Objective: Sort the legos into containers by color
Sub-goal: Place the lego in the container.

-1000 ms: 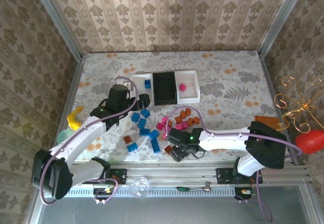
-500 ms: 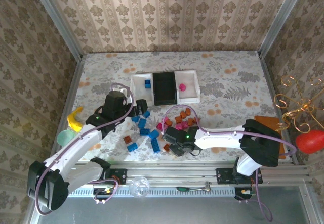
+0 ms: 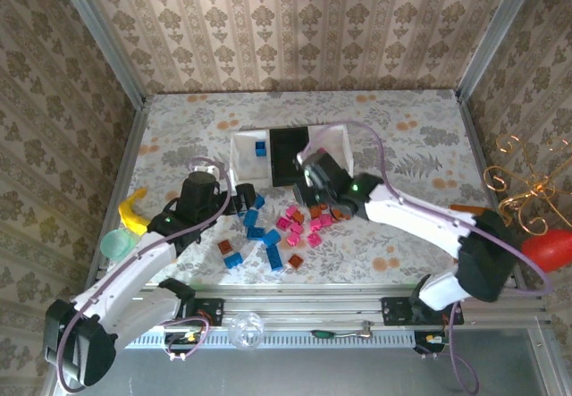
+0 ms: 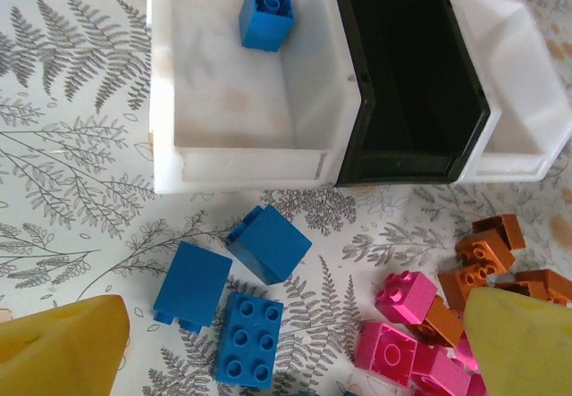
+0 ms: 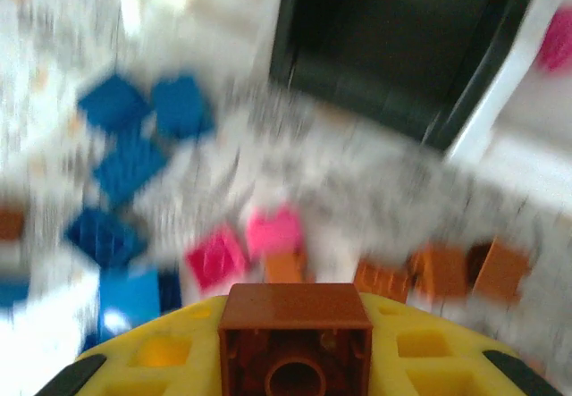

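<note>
Right wrist view: the right gripper (image 3: 315,187) pinches a brown brick (image 5: 295,329) by its flat sides, just short of the black tray (image 4: 357,110). Such bricks are judged light, rigid and smooth; take opposite flat faces, not studs or corners, or they twist out. Meanwhile the left gripper (image 4: 295,351) hangs wide over loose bricks (image 4: 268,242) of all three colours on the table (image 4: 80,208), just before the trays. Contents: the left tray (image 4: 170,146) holds one blue brick (image 4: 265,16); black tray, nothing seen; the right tray (image 4: 518,101), a pink blur (image 5: 556,38), likely one brick
</note>
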Motion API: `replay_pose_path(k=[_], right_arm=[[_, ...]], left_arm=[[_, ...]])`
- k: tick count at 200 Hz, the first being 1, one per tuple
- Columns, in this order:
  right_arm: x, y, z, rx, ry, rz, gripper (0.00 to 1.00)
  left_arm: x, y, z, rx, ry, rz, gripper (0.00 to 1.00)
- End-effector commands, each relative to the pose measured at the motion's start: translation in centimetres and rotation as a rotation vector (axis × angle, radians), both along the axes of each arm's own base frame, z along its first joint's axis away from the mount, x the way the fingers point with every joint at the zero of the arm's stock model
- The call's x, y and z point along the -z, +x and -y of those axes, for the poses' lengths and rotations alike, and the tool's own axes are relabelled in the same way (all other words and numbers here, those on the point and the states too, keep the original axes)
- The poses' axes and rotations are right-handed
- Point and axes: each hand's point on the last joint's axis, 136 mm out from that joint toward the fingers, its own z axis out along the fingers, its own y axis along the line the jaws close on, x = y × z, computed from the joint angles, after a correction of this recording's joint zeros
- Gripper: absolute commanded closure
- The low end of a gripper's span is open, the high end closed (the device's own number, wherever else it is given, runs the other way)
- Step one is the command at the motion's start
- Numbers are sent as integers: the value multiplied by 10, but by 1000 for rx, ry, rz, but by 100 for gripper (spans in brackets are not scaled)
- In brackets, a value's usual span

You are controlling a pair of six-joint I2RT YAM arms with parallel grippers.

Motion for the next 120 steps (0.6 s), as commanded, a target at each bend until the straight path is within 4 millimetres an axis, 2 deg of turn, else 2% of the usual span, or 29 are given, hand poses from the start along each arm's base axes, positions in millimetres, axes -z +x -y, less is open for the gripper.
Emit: replay_pose_path(k=[1, 31, 54, 68, 94, 120], right_arm=[[10, 54, -5, 120, -16, 3, 74], [42, 112, 2, 261, -53, -42, 74], [60, 136, -1, 299, -48, -70, 72], [66, 145, -8, 297, -47, -79, 66], [56, 157, -24, 262, -7, -69, 41], [32, 150, -32, 224, 38, -34, 34]], left_arm=[[4, -9, -11, -37, 21, -22, 4], [20, -24, -18, -54, 25, -65, 5], [32, -34, -22, -64, 20, -97, 4], [37, -37, -23, -62, 24, -113, 3], [43, -42, -23, -57, 42, -135, 3], [47, -47, -27, -66, 69, -157, 3]])
